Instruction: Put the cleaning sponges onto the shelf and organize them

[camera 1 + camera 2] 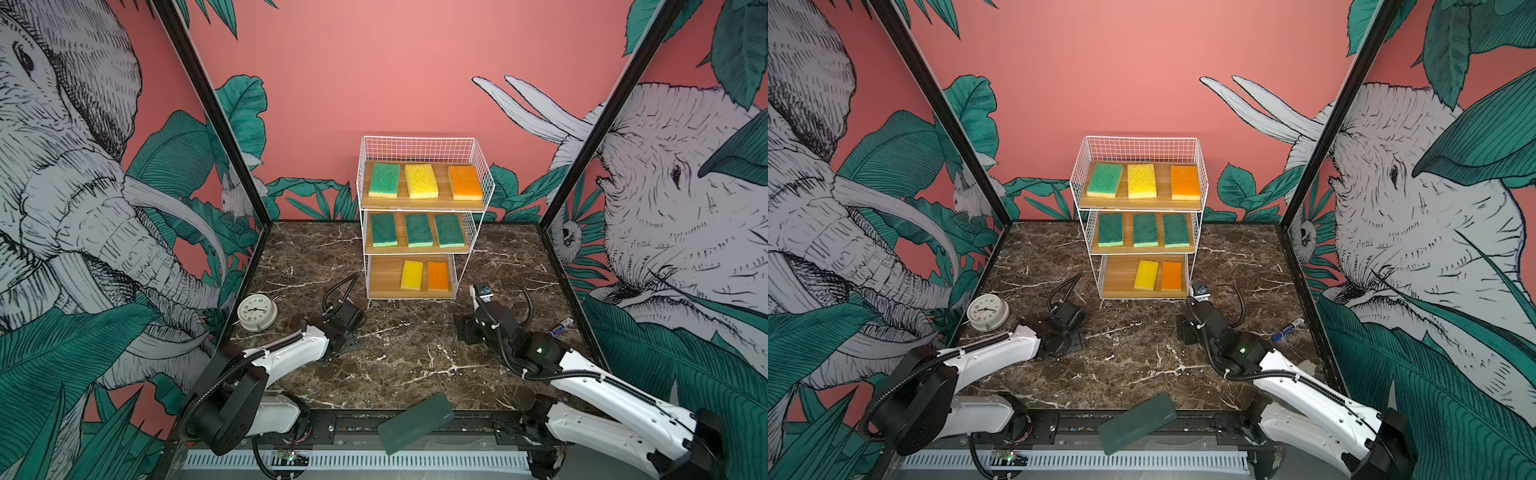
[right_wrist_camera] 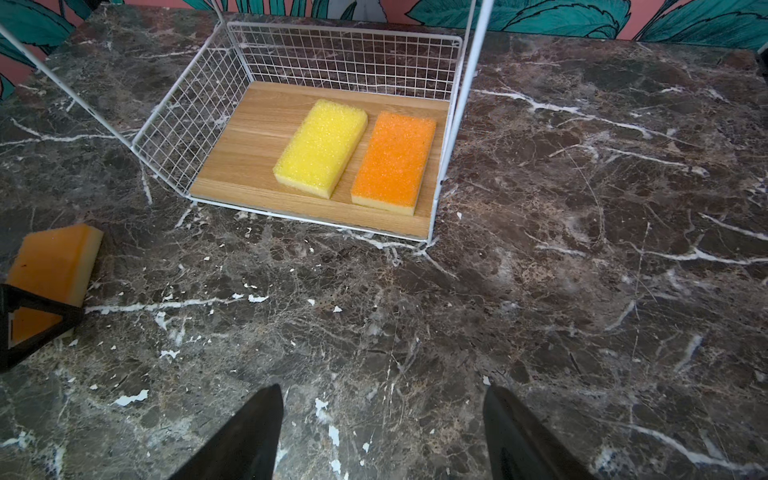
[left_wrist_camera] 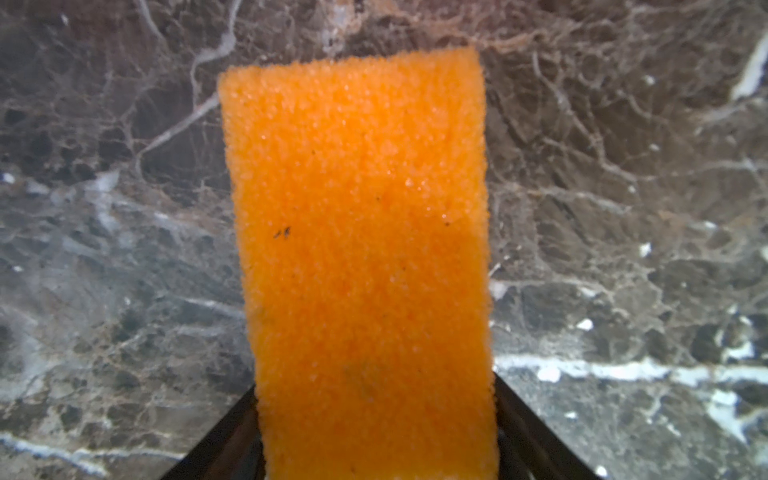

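Marble worktop (image 1: 415,357); shelf (image 1: 419,143) beyond left fingers (image 3: 232,436) and right fingers (image 2: 249,436), eight sponges (image 1: 419,230) shelved. Orange sponge (image 3: 361,249) between left pair, cannot tell if clamped. Right pair apart, empty. Risk: soft foam squirms from a shallow pinch, or snags the wire wall (image 2: 187,124) entering.

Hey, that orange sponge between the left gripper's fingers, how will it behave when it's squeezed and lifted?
The orange sponge looks like porous foam, so it will probably squash under the left gripper and weigh little. Its coarse face should resist slipping. Flat and rectangular, it is unlikely to roll.
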You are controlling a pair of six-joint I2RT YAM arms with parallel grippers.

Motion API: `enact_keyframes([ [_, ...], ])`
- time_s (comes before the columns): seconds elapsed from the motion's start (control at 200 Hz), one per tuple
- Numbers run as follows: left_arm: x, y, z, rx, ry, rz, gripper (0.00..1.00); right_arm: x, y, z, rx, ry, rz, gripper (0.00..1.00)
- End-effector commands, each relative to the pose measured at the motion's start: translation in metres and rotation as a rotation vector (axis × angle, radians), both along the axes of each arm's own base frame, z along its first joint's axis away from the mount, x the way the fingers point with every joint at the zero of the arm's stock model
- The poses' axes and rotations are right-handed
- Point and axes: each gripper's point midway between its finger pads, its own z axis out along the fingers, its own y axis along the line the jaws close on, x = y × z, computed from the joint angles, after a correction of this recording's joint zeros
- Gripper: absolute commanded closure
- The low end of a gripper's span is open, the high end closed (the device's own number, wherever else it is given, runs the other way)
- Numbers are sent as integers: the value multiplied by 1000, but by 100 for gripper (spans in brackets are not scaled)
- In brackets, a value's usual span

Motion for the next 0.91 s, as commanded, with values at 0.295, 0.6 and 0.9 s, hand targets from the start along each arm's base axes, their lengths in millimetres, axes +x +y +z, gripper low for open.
enact_keyframes([
  [0.295, -42, 10, 20, -90, -103, -189, 24, -5, -12, -14, -26, 26, -62, 23],
  [0.6, -36, -19, 32, -157, -166, -352, 25, -9, -14, -21, -13, 39, -80, 24],
  [0.9, -24, -29, 34, -86, -176, -349, 18, -17, -27, -26, -36, 67, -119, 25],
])
